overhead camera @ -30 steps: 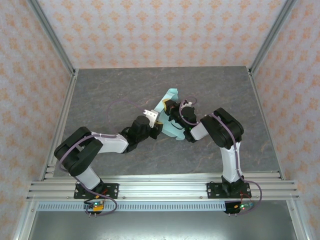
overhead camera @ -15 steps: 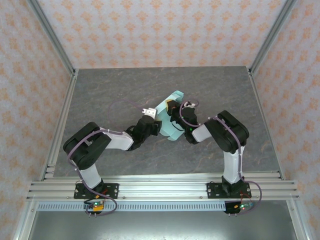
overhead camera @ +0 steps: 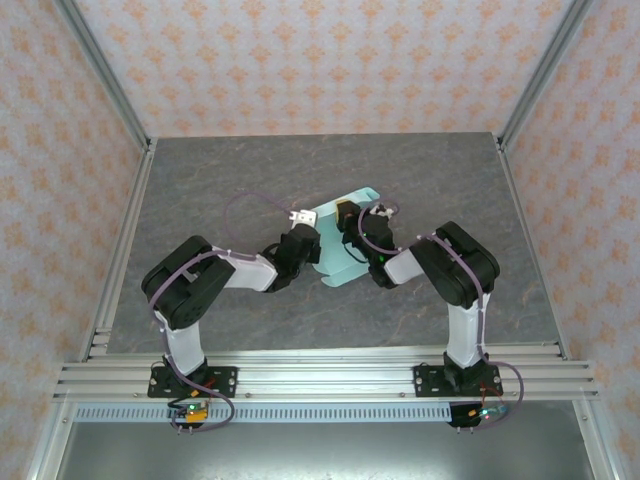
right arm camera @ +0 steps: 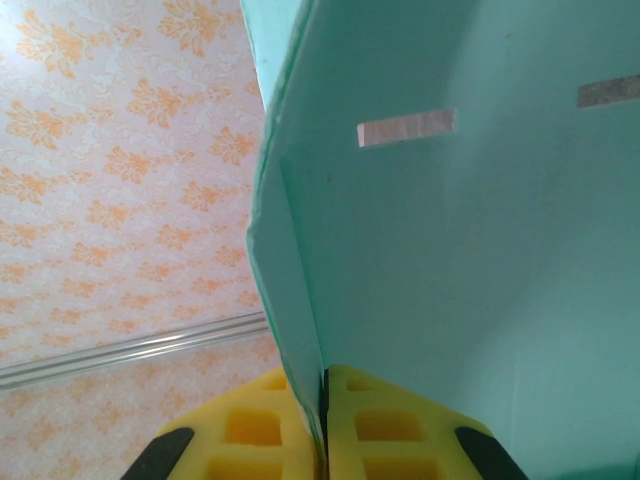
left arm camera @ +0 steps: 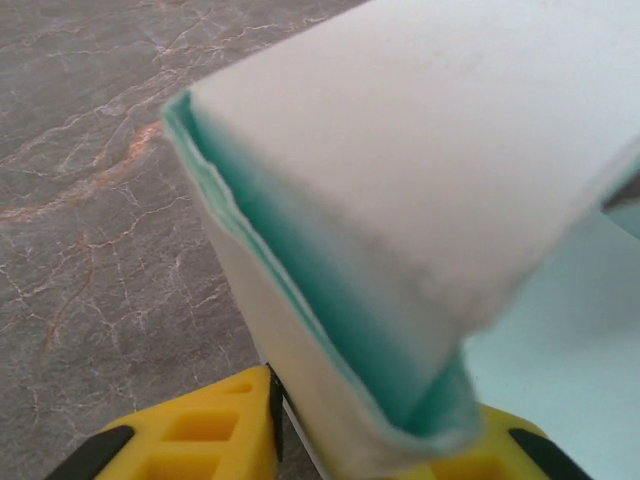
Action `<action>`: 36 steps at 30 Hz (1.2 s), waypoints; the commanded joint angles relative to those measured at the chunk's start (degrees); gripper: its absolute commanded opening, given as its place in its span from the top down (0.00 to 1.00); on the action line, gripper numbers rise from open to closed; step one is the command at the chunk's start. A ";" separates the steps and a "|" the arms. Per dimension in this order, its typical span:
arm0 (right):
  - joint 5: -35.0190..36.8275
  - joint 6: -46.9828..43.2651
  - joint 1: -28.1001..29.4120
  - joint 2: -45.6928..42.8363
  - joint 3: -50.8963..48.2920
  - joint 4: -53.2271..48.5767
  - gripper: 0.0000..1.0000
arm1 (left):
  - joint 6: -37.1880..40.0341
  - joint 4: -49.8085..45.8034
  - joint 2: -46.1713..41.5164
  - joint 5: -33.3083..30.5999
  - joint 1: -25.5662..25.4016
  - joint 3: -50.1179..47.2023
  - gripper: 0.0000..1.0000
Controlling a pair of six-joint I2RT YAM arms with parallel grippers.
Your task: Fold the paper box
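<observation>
While we held the paper box point(overhead camera: 335, 268) mid-counter, long axis slanting far-right | our right gripper point(right arm camera: 323, 400) pinched its far edge | our left gripper point(left arm camera: 370, 440) straddled its left fold, clamping unclear

Grey marbled table point(overhead camera: 430, 170), orange-flowered cream walls point(overhead camera: 320, 60) behind and beside it, aluminium posts point(overhead camera: 101, 65) rising from its far corners, slotted rails point(overhead camera: 320, 380) along its near edge.

Pale mint paper box point(overhead camera: 338, 262) — grey veined-marble table point(overhead camera: 200, 180), orange floral-print walls point(overhead camera: 300, 60), yellow pincer pads point(right arm camera: 250, 430).
</observation>
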 commanded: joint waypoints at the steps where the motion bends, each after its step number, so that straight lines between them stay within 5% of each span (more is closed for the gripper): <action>1: -3.63 -0.26 2.46 -0.60 -2.10 -3.25 0.88 | 0.38 3.07 0.36 -1.26 -0.06 3.05 0.82; 8: -2.82 -4.94 2.28 -7.54 -5.84 -4.50 0.68 | 2.06 5.14 1.80 -2.37 0.16 1.77 0.87; 12: -3.70 -11.38 1.84 -19.07 -7.94 -15.12 0.56 | 3.15 6.21 1.67 -1.53 1.05 0.81 0.87; 15: -4.16 -16.59 1.84 -29.04 -7.84 -29.98 0.51 | 3.79 8.01 2.01 -0.83 1.58 -0.03 0.87; 18: -1.16 -22.06 1.89 -39.10 -3.52 -55.72 0.46 | 4.16 9.47 2.37 1.72 2.28 -0.75 0.86; 21: 2.70 -34.21 -0.14 -44.33 2.18 -72.04 0.37 | 5.83 11.13 2.49 5.15 2.90 -1.75 0.84; 23: 1.89 -42.62 -3.00 -44.37 6.19 -77.91 0.29 | 6.21 11.54 2.48 5.52 3.26 -2.66 0.84; 28: -12.25 -61.42 -11.07 -35.27 19.85 -89.22 0.27 | 8.53 15.15 0.98 12.33 4.16 -6.64 0.81; 31: -18.58 -73.09 -11.86 -26.29 30.15 -100.74 0.27 | 9.59 16.67 0.59 14.58 4.16 -8.40 0.80; 36: -25.22 -80.74 -11.94 -16.56 35.65 -104.07 0.25 | 10.32 19.07 2.25 16.85 4.22 -8.74 0.79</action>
